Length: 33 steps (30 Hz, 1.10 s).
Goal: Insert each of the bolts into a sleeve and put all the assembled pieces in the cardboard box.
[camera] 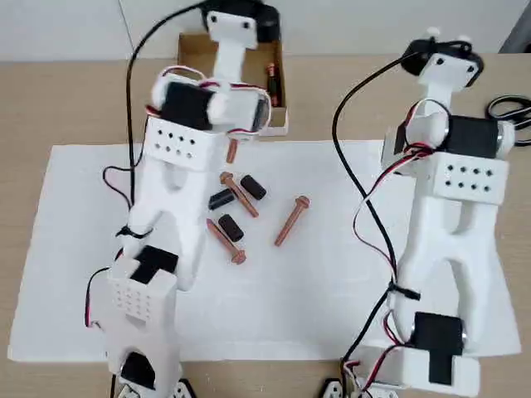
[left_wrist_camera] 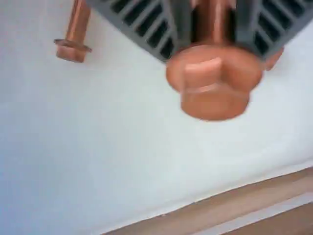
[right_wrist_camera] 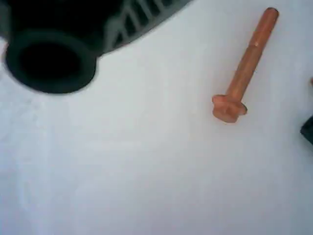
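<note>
The left gripper [left_wrist_camera: 212, 29] is clamped on a bolt [left_wrist_camera: 212, 83] at the far edge of the sheet [camera: 332, 290], close to the box [camera: 189, 51]. The right gripper [right_wrist_camera: 63, 14] grips a sleeve [right_wrist_camera: 49, 61] over the sheet's right side. Insertion looks to be the step in hand, so the next move calls for bringing the two together, with the shaft lined up with the sleeve's bore.
</note>
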{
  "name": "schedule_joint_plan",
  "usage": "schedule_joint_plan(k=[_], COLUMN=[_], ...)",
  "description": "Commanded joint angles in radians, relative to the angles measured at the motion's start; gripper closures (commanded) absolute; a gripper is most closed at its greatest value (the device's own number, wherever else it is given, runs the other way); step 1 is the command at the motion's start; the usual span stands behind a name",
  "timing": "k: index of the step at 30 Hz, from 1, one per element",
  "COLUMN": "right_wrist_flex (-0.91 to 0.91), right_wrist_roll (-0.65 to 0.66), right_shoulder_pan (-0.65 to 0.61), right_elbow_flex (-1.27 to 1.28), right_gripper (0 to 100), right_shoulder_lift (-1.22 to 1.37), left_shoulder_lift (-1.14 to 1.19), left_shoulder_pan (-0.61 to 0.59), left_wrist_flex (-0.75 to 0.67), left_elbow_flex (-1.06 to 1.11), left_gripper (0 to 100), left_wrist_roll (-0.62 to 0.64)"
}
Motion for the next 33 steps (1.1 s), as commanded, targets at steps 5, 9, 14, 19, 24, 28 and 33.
schedule_joint_plan(k=[5,9,14,19,24,28,33], right_wrist_flex=[-0.067,-0.182,-0.325,-0.455,-0.639,-0.783,-0.895], right_wrist_roll=[-0.023,0.021,0.178,0.276,0.236,0.087,-0.002], right_shoulder_pan=[-0.104,-0.162,-0.272,-0.300,-0.303,-0.308,-0.306], right_elbow_flex=[0.121,0.325,0.692,0.965,1.126,1.234,1.336], right_gripper=[98.8,98.8,99.2,99.3,99.6,99.6,99.6], right_shoulder_lift=[-0.400,-0.650,-0.822,-0.929,-0.993,-1.027,-1.119], left_shoulder_lift=[-0.215,-0.313,-0.423,-0.514,-0.577,-0.697,-0.901], left_shoulder_pan=[0.009,0.015,0.015,0.008,0.006,-0.018,-0.064], left_wrist_flex=[0.020,0.020,0.015,-0.089,-0.222,-0.379,-0.540], left_elbow_flex=[0.045,0.186,0.404,0.550,0.768,0.964,1.194], left_gripper=[99,99,99,99,99,99,99], left_wrist_roll=[-0.011,-0.011,-0.012,-0.014,-0.014,-0.011,-0.012])
